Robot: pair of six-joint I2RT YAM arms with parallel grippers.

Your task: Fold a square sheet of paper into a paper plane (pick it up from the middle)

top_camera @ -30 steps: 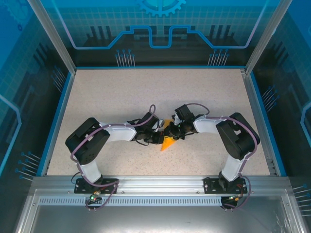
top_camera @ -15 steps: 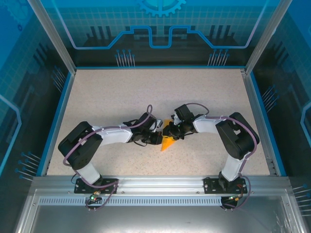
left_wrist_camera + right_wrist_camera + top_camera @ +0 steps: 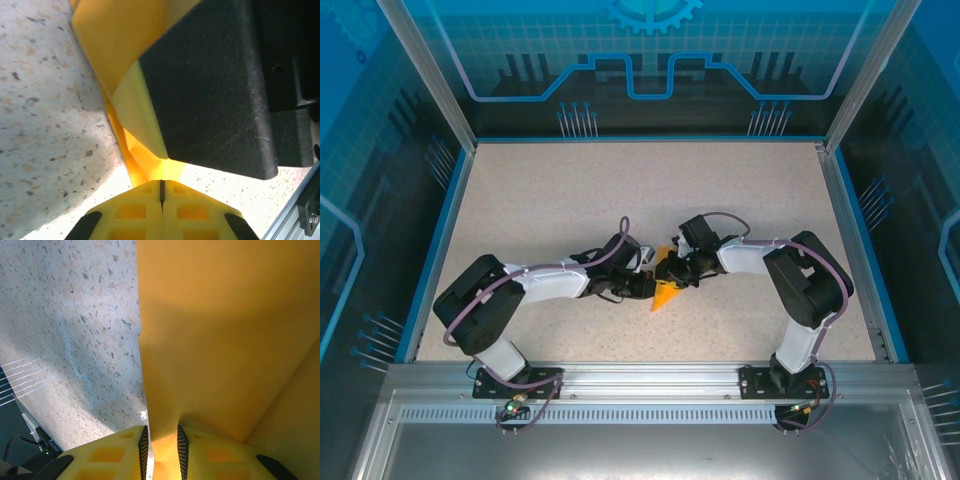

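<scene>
Two arms are bolted at the near rail, low in the overhead frame, and only the left arm point(image 3: 555, 280) is seen to have shifted. Over the last second its elbow has swung toward the lower left and sunk, while its wrist has been kept in place. The right arm point(image 3: 760, 258) has hardly been moved. Just beyond, at the centre of the frame, the orange paper point(image 3: 665, 293) is held between both wrists as a small creased pointed shape. Its tip is aimed at the near rail, in the same spot as before. It is judged that the piece is being steadied for a crease rather than carried, and that the plane is only partly folded.

From overhead the grips cannot be made out. In the left wrist view the left jaws are shown clenched, the yellow fingers point(image 3: 135, 215) pressed together at the bottom of the frame, apparently on the paper's fold. A black block point(image 3: 215, 90) fills the upper right. In the right wrist view the right jaws are seen partly open around a paper edge that passes between the fingers point(image 3: 110, 450) at bottom centre. Speckled worktop point(image 3: 620, 190) lies beyond.
</scene>
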